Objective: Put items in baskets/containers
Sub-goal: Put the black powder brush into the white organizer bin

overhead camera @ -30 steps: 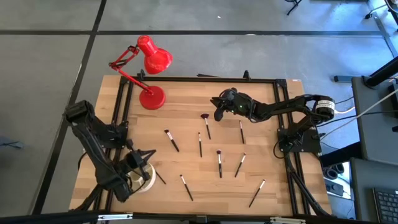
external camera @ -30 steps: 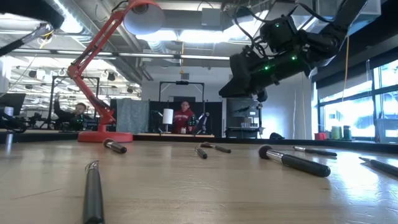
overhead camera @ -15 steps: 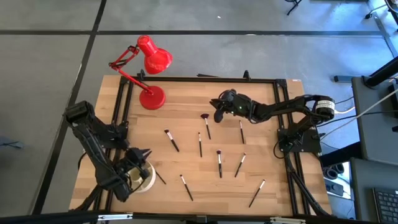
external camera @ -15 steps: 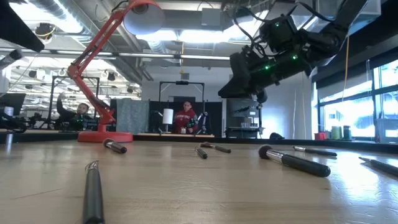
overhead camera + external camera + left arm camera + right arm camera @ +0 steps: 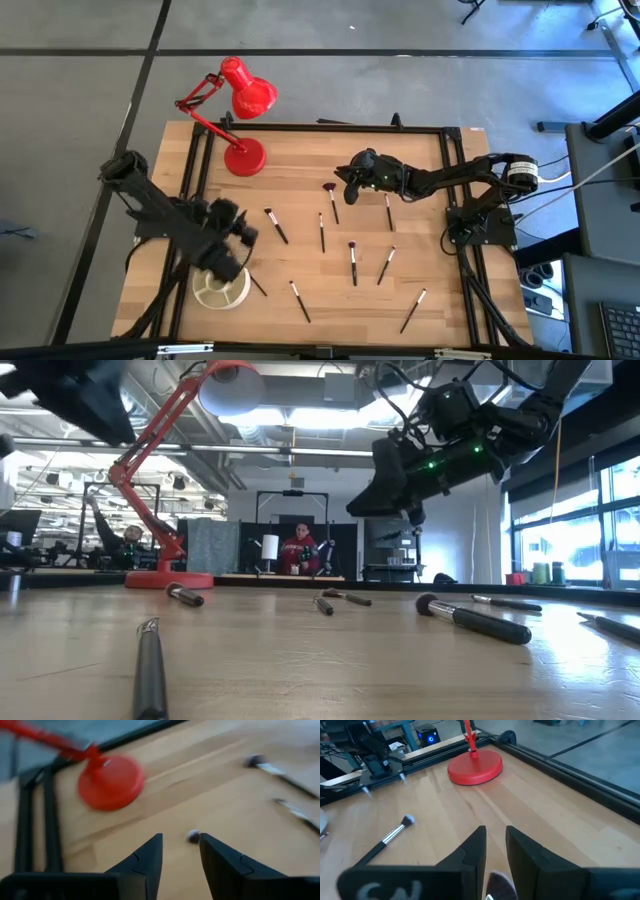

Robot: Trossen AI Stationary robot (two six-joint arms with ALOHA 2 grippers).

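Observation:
Several thin makeup brushes lie flat on the wooden table, among them one just right of my left gripper and a fan-tipped one beneath my right gripper. The round cream dish stands at the near left, with a brush beside its rim. My left gripper hovers open and empty, and a brush tip shows beyond its fingers. My right gripper hangs above the table, its fingers a little apart with nothing between them, over a brush head.
A red desk lamp stands on its round base at the far left of the table. A black frame runs along the table's edges. More brushes lie across the middle and the near right. People sit in the room beyond.
My left gripper has moved from over the dish and swung toward the table's far edge and a little right, toward the nearest brush; the dish now shows uncovered. My right gripper has shifted slightly toward the fan-tipped brush. The brushes have stayed in place.

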